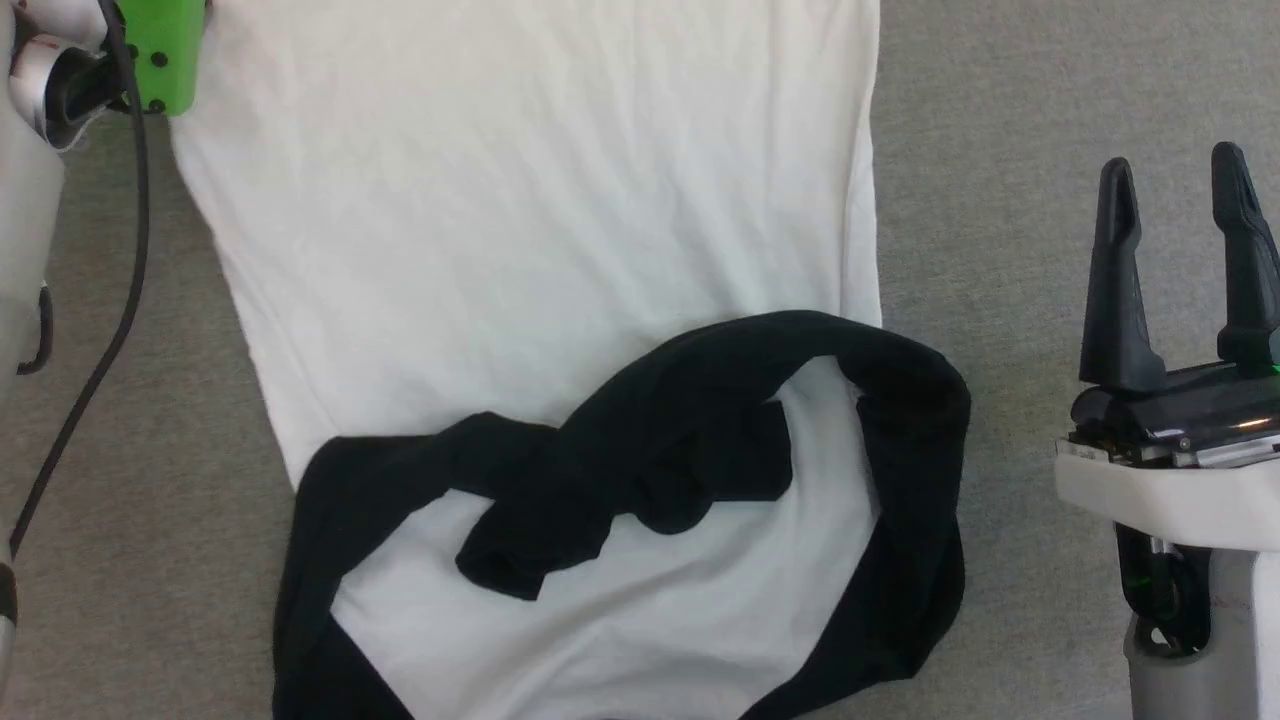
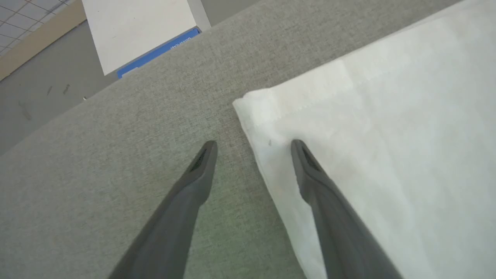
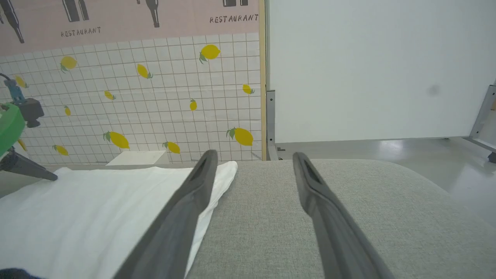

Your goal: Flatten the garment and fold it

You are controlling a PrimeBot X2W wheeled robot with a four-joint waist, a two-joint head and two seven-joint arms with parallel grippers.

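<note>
The garment (image 1: 530,250), a white T-shirt, lies spread on the grey padded surface (image 1: 1000,150). Its black sleeves (image 1: 640,450) are folded in over the body at the near end. My left gripper (image 2: 254,145) is open at the far left hem corner (image 2: 267,112), one finger over the cloth and the other over bare surface. That arm's green housing (image 1: 165,50) shows at the top left of the head view. My right gripper (image 1: 1180,190) stands open to the right of the shirt, holding nothing. In its own view the right gripper (image 3: 254,155) hangs over grey surface beside the garment's edge (image 3: 217,182).
A black cable (image 1: 120,300) hangs down along the left arm. Beyond the surface's far edge, a white box with a blue side (image 2: 143,35) sits on the floor. A lemon-patterned tiled wall (image 3: 155,97) and a white panel (image 3: 368,69) stand behind.
</note>
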